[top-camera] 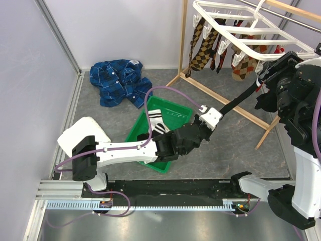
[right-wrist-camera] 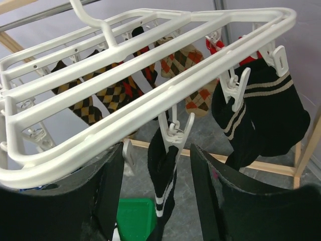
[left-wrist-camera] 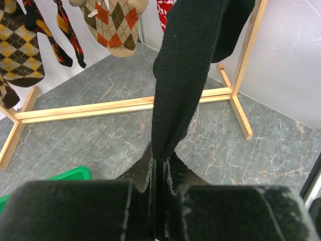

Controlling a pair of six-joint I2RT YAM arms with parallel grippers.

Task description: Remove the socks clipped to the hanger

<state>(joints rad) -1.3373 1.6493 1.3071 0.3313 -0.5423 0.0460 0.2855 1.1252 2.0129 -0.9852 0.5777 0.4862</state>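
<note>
The left gripper pinches the soft-looking, light black sock by its toe; the right gripper is open.

I see a green tray on the grey table. Behind it, to its left, a blue plaid shirt lies crumpled. Right of the tray and farther back stands a wooden stand. Left of the tray sits a white pad.
</note>
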